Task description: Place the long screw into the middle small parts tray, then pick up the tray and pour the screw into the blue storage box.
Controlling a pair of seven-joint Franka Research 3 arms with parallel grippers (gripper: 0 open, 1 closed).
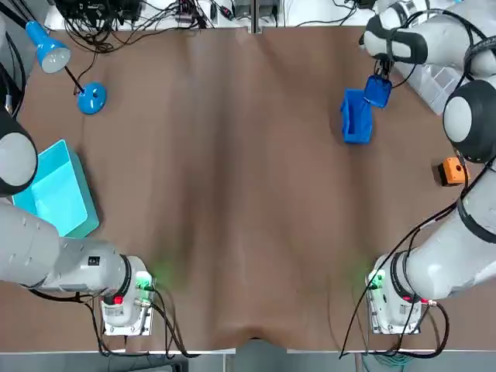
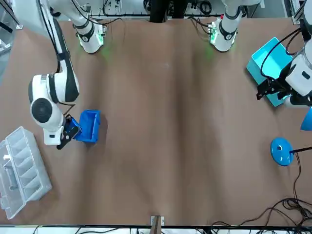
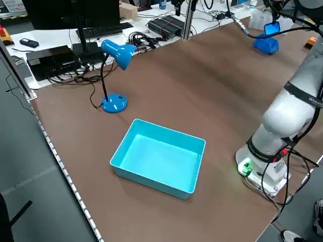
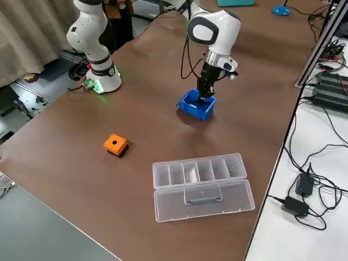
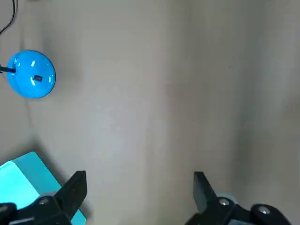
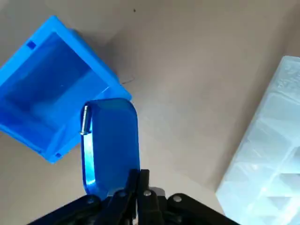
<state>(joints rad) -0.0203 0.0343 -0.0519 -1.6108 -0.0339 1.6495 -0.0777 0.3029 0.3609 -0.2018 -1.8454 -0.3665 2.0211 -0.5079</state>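
Observation:
My right gripper (image 6: pixel 138 182) is shut on the near end of a small blue parts tray (image 6: pixel 111 140) and holds it tilted above the table. The long silver screw (image 6: pixel 85 119) lies along the tray's edge, at the side that faces the blue storage box (image 6: pixel 49 101). That box (image 1: pixel 356 116) stands at the far right of the table, with the tray (image 1: pixel 377 91) just beside and above it. In the front view the tray (image 2: pixel 71 129) hangs next to the box (image 2: pixel 89 126). My left gripper (image 5: pixel 140 187) is open and holds nothing, near the table's left side.
A clear plastic organizer (image 4: pixel 201 182) lies open at the far right corner. An orange block (image 1: pixel 452 171) sits near the right edge. A cyan bin (image 1: pixel 54 190) and a blue desk lamp (image 1: pixel 91 98) stand on the left side.

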